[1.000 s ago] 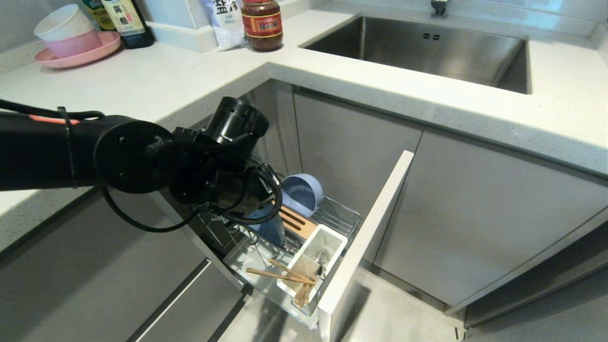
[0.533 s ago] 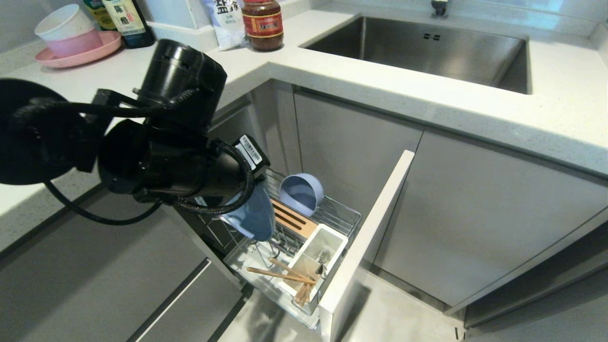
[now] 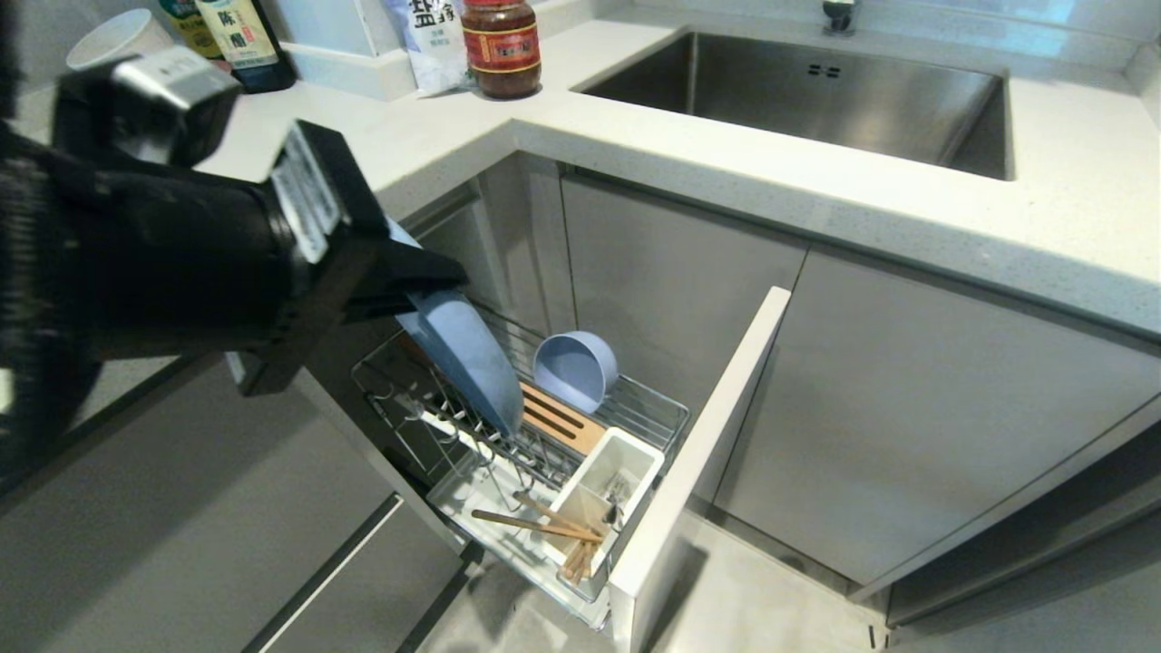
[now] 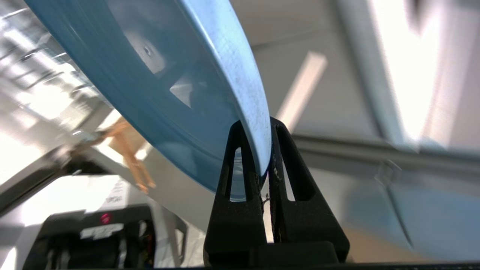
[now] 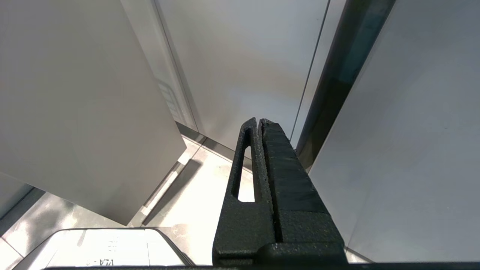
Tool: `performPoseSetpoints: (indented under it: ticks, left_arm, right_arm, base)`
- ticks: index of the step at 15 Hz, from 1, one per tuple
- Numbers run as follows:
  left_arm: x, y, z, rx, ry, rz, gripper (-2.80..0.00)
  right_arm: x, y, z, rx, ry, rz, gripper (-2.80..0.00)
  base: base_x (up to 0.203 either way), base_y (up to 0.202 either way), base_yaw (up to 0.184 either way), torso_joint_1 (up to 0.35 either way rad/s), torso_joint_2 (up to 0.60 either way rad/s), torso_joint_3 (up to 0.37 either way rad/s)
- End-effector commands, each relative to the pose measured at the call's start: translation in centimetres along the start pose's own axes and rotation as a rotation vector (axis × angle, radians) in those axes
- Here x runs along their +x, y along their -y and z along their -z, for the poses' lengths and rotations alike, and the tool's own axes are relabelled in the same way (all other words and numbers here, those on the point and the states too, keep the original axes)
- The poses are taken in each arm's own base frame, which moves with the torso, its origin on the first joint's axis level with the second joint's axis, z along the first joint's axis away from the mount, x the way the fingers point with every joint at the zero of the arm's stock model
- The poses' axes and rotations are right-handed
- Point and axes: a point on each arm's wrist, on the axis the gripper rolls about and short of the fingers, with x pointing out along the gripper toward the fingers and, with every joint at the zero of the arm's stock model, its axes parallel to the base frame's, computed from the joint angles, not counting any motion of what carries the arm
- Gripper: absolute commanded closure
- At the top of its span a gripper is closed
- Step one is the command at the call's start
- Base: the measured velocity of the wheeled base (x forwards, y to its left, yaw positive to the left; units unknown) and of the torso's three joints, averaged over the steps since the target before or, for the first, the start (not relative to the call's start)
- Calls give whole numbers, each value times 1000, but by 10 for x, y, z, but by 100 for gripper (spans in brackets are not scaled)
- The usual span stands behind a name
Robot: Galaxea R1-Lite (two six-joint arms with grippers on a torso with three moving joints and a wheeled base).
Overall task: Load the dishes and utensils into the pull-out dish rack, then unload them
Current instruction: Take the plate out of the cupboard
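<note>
My left gripper (image 3: 413, 277) (image 4: 262, 131) is shut on the rim of the light-blue plate (image 3: 463, 358) (image 4: 168, 75). The plate hangs tilted over the rear part of the pull-out dish rack (image 3: 653, 413). The blue-grey bowl (image 3: 573, 367) lies on its side in the rack beside the slotted wooden strip (image 3: 562, 419). The chopsticks (image 3: 535, 523) lean out of the white utensil cup (image 3: 603, 481), with metal utensils (image 3: 617, 494) dimly seen inside it. My right gripper (image 5: 259, 120) is shut and empty, parked low near cabinet doors, outside the head view.
The rack's pale front panel (image 3: 698, 453) sticks out into the floor space. The counter (image 3: 635, 154) above holds a sink (image 3: 816, 91), a red-labelled jar (image 3: 501, 45), a dark bottle (image 3: 240, 41) and a white bowl (image 3: 113, 36). My left arm covers the counter's left part.
My left arm has risen and swung up to the left, lifting the light-blue plate up from among the rack's wires. The bowl, chopsticks and cup have stayed put.
</note>
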Motion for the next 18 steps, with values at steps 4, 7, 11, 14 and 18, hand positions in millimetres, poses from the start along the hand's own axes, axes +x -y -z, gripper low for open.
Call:
performPoseSetpoints:
  ticks: [4,7,11,14,18]
  left_arm:
    - [-106,-19,-29,85,188,255,0]
    - [-146,-34,-40,177,330,315,0]
    - [-160,-43,-48,264,522,158,0]
    - [-163,-48,-56,334,711,-101,0]
    - [-161,-57,-70,423,861,-479,0]
  right_arm:
    - [0,0,0,0,2,0,0]
    - [0,0,0,1,2,0,0]
    - [0,0,0,0,2,0,0]
    - [0,0,0,0,2,0,0]
    - [0,0,0,0,2,0,0]
  base:
    - [0,0,0,0,0,0]
    - [0,0,0,0,0,0]
    - [0,0,0,0,0,0]
    - [0,0,0,0,0,0]
    - [0,0,0,0,0,0]
